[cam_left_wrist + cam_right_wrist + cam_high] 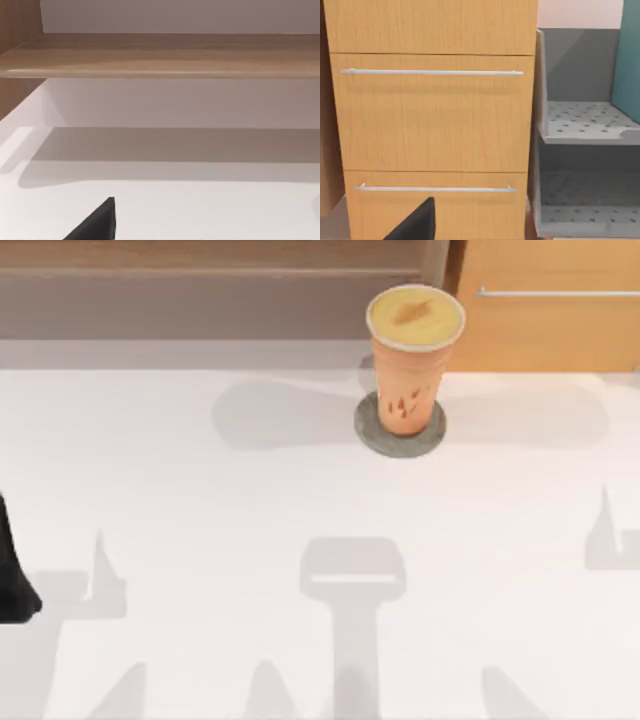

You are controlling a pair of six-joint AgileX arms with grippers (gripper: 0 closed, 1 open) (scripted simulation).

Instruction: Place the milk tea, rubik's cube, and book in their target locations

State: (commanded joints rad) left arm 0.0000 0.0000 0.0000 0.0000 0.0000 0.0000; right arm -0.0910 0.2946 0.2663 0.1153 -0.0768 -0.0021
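The milk tea [410, 365], a tall orange cup with a creamy top, stands upright on a round grey coaster [372, 440] at the table's back, right of centre. My left arm [14, 575] is a dark shape at the table's left edge, far from the cup. A black part of my left gripper [97, 225] faces a wooden shelf [160, 57]. A black part of my right gripper [417, 222] faces a wooden drawer cabinet [432, 120]. The rubik's cube is out of view. A teal upright slab [630, 55] stands on a grey rack; I cannot tell whether it is the book.
The wooden shelf [200, 290] runs along the table's back left. The drawer cabinet [550, 305] with metal handles stands at the back right. Beside the cabinet is a grey two-tier perforated rack [585, 125]. The white table [200, 540] stretches in front.
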